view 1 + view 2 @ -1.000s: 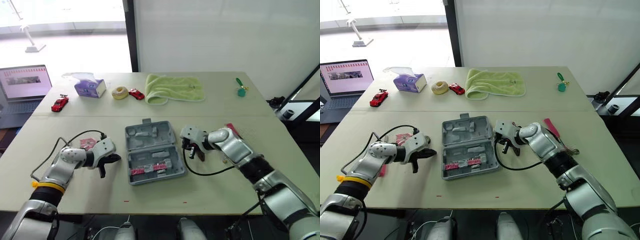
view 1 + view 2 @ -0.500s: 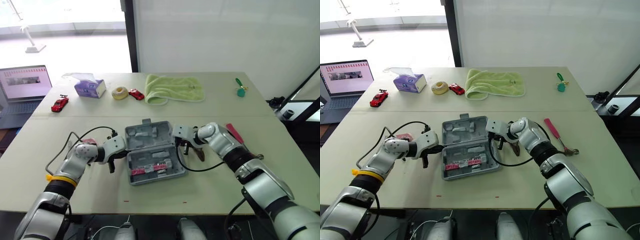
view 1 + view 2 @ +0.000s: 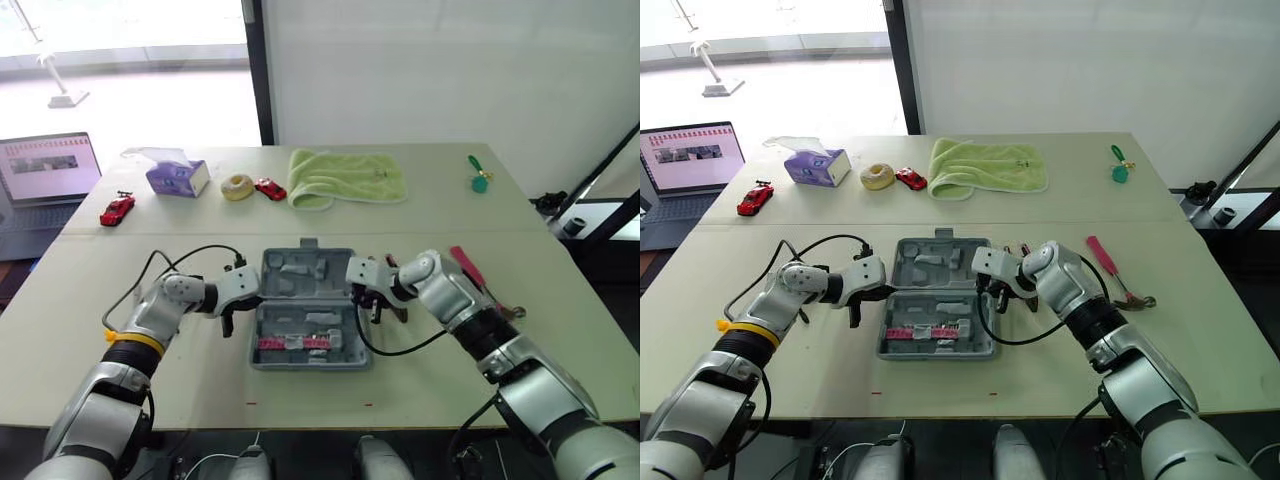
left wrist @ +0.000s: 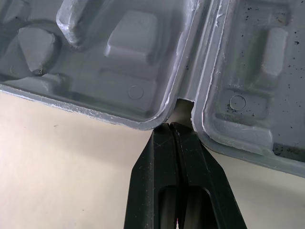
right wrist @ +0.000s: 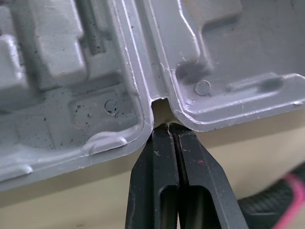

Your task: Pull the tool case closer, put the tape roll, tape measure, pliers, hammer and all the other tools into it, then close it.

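Note:
The grey tool case lies open in the middle of the table, lid half away from me, with a pink-red item in its near half. My left gripper is shut, its tips against the hinge notch on the case's left side. My right gripper is shut too, its tips at the hinge notch on the right side. The yellowish toy doughnut sits at the back. A pink-handled tool lies right of my right arm, and dark pliers lie just beside that gripper.
At the back stand a purple tissue box, a small red toy car, a green towel and a green-handled tool. Another red toy car and a laptop are at the left.
Both grippers closed in on the case's two sides. The case turned from slanted to square with the table edge.

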`<action>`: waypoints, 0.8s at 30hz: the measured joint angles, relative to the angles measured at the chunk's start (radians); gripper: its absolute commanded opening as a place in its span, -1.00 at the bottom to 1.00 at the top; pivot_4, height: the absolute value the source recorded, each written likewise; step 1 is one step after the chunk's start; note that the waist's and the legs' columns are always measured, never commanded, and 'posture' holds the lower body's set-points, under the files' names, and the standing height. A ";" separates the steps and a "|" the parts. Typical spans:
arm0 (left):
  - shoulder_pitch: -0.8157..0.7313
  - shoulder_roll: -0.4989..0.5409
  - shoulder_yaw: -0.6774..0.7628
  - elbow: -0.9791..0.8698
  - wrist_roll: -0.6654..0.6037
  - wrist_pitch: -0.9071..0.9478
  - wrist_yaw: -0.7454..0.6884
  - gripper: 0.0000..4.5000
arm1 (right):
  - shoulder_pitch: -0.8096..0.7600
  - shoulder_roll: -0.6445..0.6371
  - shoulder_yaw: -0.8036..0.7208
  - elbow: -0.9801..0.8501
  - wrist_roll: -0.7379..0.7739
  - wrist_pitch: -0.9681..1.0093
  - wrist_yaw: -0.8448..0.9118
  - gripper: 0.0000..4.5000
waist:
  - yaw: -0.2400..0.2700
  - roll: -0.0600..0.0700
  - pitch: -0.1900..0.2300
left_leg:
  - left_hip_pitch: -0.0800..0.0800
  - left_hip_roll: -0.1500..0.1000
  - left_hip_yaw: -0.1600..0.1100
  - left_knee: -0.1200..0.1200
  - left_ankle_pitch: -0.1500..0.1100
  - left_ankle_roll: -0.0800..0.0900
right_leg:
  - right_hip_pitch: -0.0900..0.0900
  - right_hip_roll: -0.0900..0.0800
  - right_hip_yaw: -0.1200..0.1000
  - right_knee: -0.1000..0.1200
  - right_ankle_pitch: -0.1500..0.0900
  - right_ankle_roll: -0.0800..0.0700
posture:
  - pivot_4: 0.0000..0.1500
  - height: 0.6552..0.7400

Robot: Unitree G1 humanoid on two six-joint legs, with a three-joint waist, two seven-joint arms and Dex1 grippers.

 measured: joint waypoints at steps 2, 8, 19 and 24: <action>0.053 0.032 0.006 -0.077 -0.022 0.015 -0.050 -1.00 | 0.053 -0.010 -0.003 -0.102 0.001 0.064 0.003 -0.97 | -0.008 0.000 0.000 | 0.000 0.000 0.000 -0.001 0.000 0.000 | 0.000 0.000 0.000 0.000 0.000 0.000 | 1.00 1.00; 0.257 0.125 0.037 -0.341 -0.165 0.143 -0.229 -1.00 | 0.208 -0.036 -0.010 -0.365 0.005 0.206 -0.014 -0.97 | -0.007 0.000 0.000 | 0.000 0.000 0.000 0.000 0.000 0.001 | 0.000 0.000 0.000 0.000 -0.001 -0.001 | 1.00 1.00; 0.291 0.171 0.033 -0.429 -0.168 0.187 -0.237 -1.00 | 0.284 -0.051 0.016 -0.542 0.024 0.376 -0.050 -0.97 | -0.004 0.000 0.000 | 0.000 0.000 -0.001 0.000 0.000 0.001 | 0.000 0.000 0.000 0.000 -0.001 -0.001 | 1.00 1.00; 0.283 0.167 0.016 -0.414 -0.148 0.172 -0.236 -1.00 | 0.284 -0.060 0.024 -0.547 0.041 0.379 -0.069 -0.97 | -0.006 -0.001 0.000 | 0.000 0.000 0.000 0.000 0.000 0.001 | 0.000 0.000 0.000 0.000 -0.001 -0.001 | 1.00 1.00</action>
